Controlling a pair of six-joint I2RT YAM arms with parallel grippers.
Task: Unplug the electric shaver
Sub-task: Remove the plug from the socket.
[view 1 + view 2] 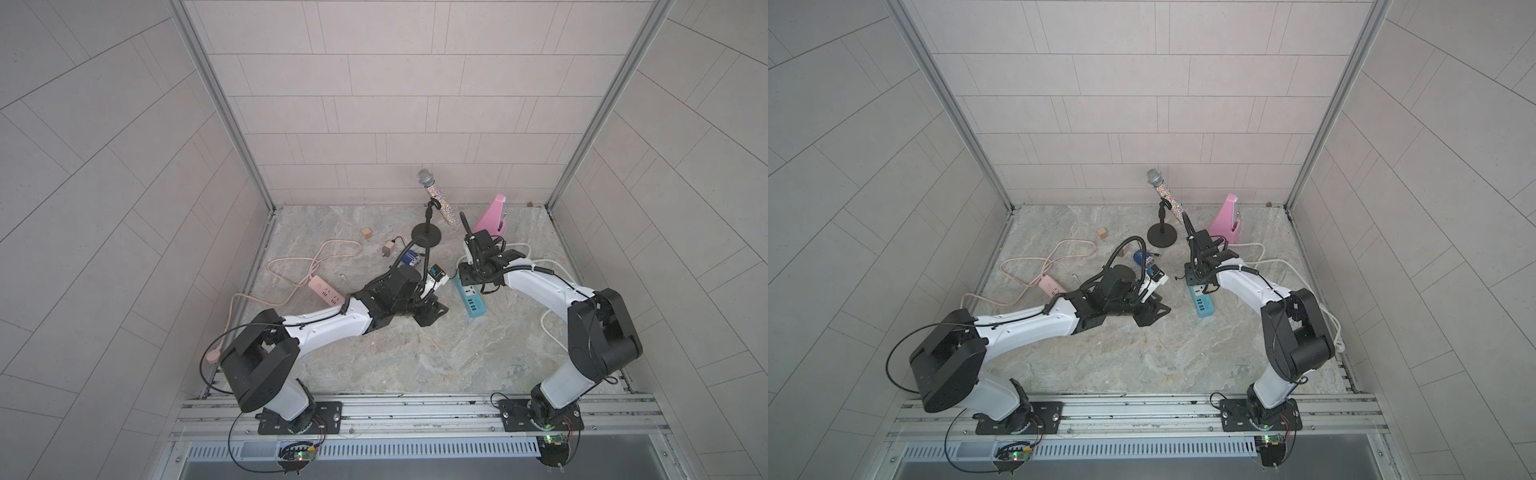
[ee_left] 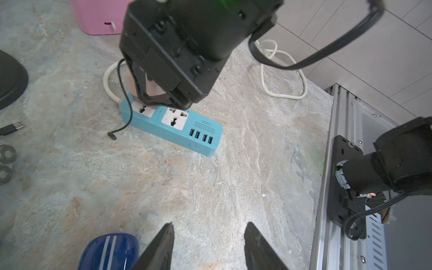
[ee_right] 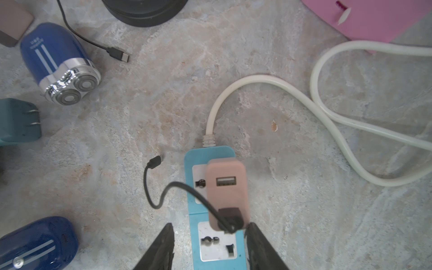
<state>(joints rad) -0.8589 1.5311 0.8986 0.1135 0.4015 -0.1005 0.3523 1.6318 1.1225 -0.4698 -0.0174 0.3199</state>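
A blue electric shaver (image 3: 58, 63) with two silver heads lies on the stone table, also showing in a top view (image 1: 409, 258). A second blue shaver body (image 3: 35, 243) lies close beside one finger of my left gripper (image 2: 208, 236), which is open with only bare table between its fingers. A pink adapter (image 3: 225, 187) sits in the blue power strip (image 3: 215, 247), holding a black cable (image 3: 177, 187) whose other end lies loose. My right gripper (image 3: 209, 233) is open, its jaws standing either side of the strip at the adapter.
A microphone stand (image 1: 428, 237) and a pink metronome (image 1: 492, 216) stand at the back. A pink power strip (image 1: 326, 291) with its looped cord lies left, and the white cord (image 3: 327, 112) right. A teal adapter (image 3: 18, 121) and a loose USB plug (image 3: 119, 55) lie near the shavers.
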